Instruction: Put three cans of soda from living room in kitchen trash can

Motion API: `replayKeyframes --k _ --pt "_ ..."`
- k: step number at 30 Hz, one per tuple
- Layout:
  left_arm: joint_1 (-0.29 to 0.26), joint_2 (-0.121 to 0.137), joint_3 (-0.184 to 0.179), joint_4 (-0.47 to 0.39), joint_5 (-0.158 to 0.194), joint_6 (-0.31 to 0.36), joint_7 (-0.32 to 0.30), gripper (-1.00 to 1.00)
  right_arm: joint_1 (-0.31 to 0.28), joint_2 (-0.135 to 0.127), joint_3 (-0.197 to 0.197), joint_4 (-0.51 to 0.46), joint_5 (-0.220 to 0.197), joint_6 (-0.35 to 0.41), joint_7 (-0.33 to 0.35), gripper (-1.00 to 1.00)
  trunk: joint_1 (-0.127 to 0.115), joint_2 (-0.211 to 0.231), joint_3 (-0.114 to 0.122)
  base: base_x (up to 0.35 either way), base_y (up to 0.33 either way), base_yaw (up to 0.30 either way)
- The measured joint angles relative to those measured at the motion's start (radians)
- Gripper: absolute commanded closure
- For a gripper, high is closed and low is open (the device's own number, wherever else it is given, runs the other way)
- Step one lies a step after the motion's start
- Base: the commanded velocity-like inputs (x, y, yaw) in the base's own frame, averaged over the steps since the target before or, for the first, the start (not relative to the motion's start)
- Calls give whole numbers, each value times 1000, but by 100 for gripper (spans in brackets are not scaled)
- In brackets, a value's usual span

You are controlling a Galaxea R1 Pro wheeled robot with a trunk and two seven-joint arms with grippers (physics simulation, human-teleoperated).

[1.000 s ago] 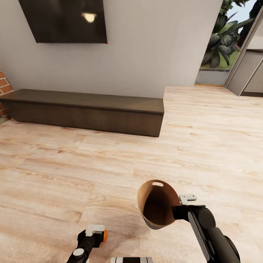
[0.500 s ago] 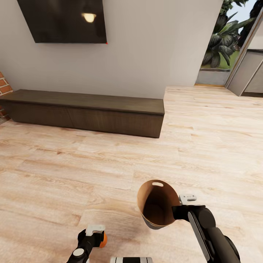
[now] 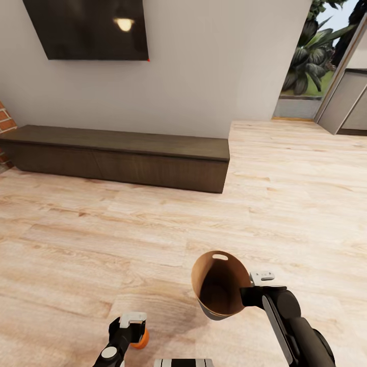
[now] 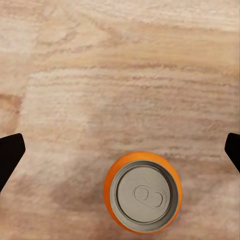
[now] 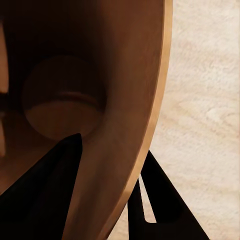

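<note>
Hidden or cut off: the orange can (image 3: pixel 139 338) in the head view is mostly covered by the left gripper (image 3: pixel 128 330), only a sliver of orange showing at its 4 o'clock; the right arm (image 3: pixel 293 321) runs off the frame at 5 o'clock; the TV (image 3: pixel 86 29) is cropped at 12 o'clock.
Can count: one, orange, seen end-on in the left wrist view (image 4: pixel 143 192), silver top with pull tab up, wood floor (image 4: pixel 120 75) behind it.
Bin count: one, dark grey outside and brown inside (image 3: pixel 219 285), tilted so its mouth faces the head camera, handle slot at its 12 o'clock.
Left fingers: two dark tips (image 4: pixel 10 152) at the far edges of the wrist view, spread wide apart, neither touching the can; nothing gripped.
Right fingers: one inside the bin wall (image 5: pixel 45 195), one outside, pinched closed on the rim of the bin (image 5: pixel 150 100).
Right gripper: at 3 o'clock of the bin in the head view (image 3: pixel 250 293).
Bin inside: round brown bottom visible; whether anything lies in it is hard to make out.
Room: one long dark low cabinet (image 3: pixel 122 155) at 11 o'clock against a pale wall, a strip of red brick (image 3: pixel 5 120) at 9 o'clock, plants (image 3: pixel 311 51) past an opening at 1 o'clock.
Floor: pale wood planks (image 3: pixel 153 234).
</note>
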Motion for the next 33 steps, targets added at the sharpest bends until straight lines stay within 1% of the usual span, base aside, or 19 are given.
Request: replayKeyframes --k 24,27,28,31,33 --pt "0 -1 0 2 0 -2 0 -100 -1 -2 -1 -1 2 0 0 100 0 0 -35 0 0 0" --pt "0 0 0 2 0 -2 0 -100 -3 -10 -2 -4 -1 0 0 100 0 0 -38 0 0 0" --pt "0 0 0 2 0 -2 0 -100 -4 -18 -2 -9 -3 0 1 100 0 0 -39 0 0 0" --pt "0 0 0 2 0 -2 0 -100 -6 -27 -3 -27 15 1 0 100 0 0 -40 0 0 0" --pt "0 0 0 1 0 -2 0 -100 -14 -32 -4 -50 5 2 1 100 0 0 -40 0 0 0"
